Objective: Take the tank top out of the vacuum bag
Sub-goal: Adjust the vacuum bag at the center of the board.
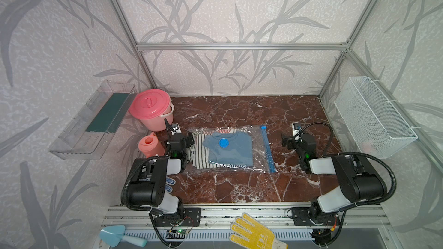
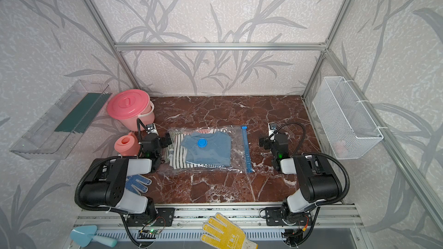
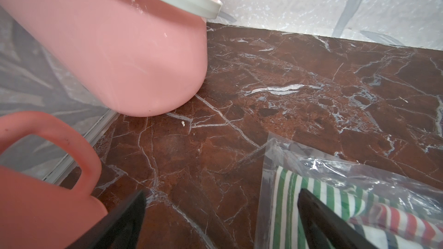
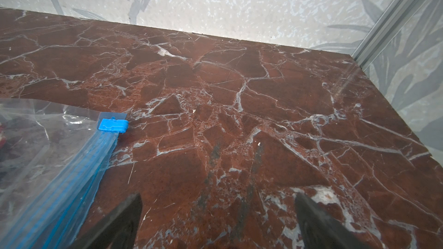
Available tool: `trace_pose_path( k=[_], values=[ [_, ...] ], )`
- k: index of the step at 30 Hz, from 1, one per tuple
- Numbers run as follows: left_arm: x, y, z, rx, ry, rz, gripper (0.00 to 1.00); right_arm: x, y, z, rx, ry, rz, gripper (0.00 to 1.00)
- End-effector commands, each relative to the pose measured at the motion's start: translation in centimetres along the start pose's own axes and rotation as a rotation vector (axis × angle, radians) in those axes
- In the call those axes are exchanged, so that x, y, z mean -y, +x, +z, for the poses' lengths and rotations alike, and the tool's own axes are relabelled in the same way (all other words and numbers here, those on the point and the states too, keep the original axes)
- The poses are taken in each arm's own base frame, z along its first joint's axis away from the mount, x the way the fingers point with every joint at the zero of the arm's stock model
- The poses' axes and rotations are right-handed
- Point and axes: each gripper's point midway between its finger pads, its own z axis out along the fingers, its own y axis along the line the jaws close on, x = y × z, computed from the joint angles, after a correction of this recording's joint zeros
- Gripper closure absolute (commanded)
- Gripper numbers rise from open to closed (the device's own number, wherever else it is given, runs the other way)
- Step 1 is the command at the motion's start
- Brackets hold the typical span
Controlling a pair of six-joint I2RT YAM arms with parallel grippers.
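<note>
- The marble table [image 1: 239,188] is carrying the whole job, and nothing is lying on it yet that has come out of the bag.
- The vacuum bag [image 1: 257,154] is lying flat mid-table between the two arms, so I am judging the task as barely begun.
- The folded clothes [image 1: 230,152] are all sitting inside the bag. I cannot tell which piece is the tank top.
- The blue zip strip [image 1: 267,149] is running along the bag's edge on the right arm's side, with its slider [image 4: 112,125] sitting at the far end. I cannot tell whether it is sealed. Opening and pulling out are both remaining.
- The left gripper [image 3: 220,202] is hovering low at the bag's opposite edge, jaws spread wide and gripping nothing.
- The right gripper [image 4: 218,200] is hanging over bare table just beside the zip strip, jaws likewise spread and empty.
</note>
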Motion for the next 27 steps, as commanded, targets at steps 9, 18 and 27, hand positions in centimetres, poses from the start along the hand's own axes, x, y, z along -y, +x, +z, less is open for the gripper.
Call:
trace_pose_path(
  k=[9, 18, 27],
  values=[
    [-0.3, -4.6, -3.3, -0.055, -0.094, -0.054, 0.01, 2.3, -5.0, -2.9, 0.081, 0.216, -0.009, 0.01],
    [3.3, -5.5, -4.8, -0.235, -0.114, -0.134, 0.01, -0.9, -9.6, -5.7, -0.006, 0.089, 0.258, 0.01],
    [10.3, -1.6, -7.8, -0.456, 0.099, -0.051, 0.02, -5.9, -4.8, -7.2, -0.203, -0.182, 0.402, 0.01]
  ],
)
